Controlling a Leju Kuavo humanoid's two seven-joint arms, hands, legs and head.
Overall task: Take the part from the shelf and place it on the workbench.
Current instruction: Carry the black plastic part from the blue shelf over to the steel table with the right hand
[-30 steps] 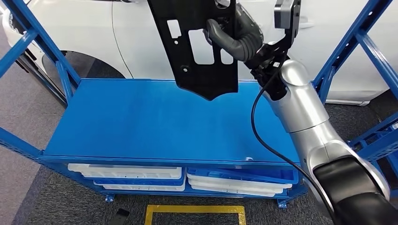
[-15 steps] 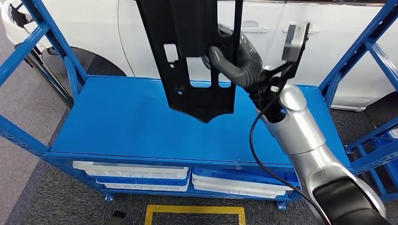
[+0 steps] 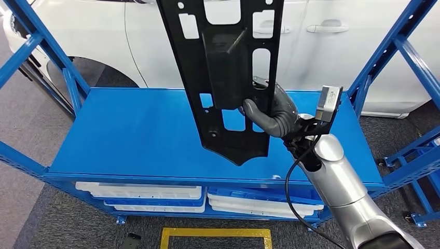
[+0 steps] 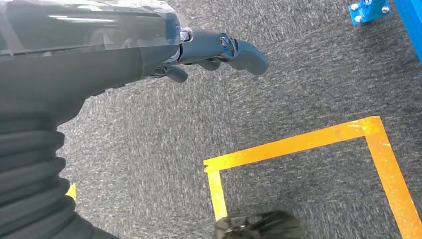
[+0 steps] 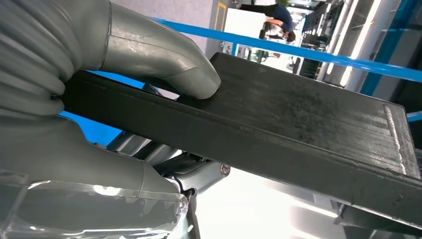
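The part [image 3: 228, 78] is a long black plastic panel with several rectangular cut-outs. It hangs upright over the blue workbench top [image 3: 129, 135], its pointed lower tip just above the front edge. My right hand [image 3: 272, 115] grips its right edge low down, thumb across the front face. In the right wrist view the thumb [image 5: 164, 55] presses on the part's dark ribbed edge [image 5: 298, 119]. My left hand [image 4: 219, 50] hangs at my side over the carpet, fingers loosely curled and holding nothing.
A white car [image 3: 332, 46] stands close behind the bench. Blue rack uprights [image 3: 394, 46] frame both sides. White trays [image 3: 145, 194] are stacked under the bench top. Yellow tape [image 3: 215, 233] marks the dark carpet in front.
My right hand has lowered the part and drawn it toward me; its tip now hangs near the bench's front edge. The head view shifted slightly in between.
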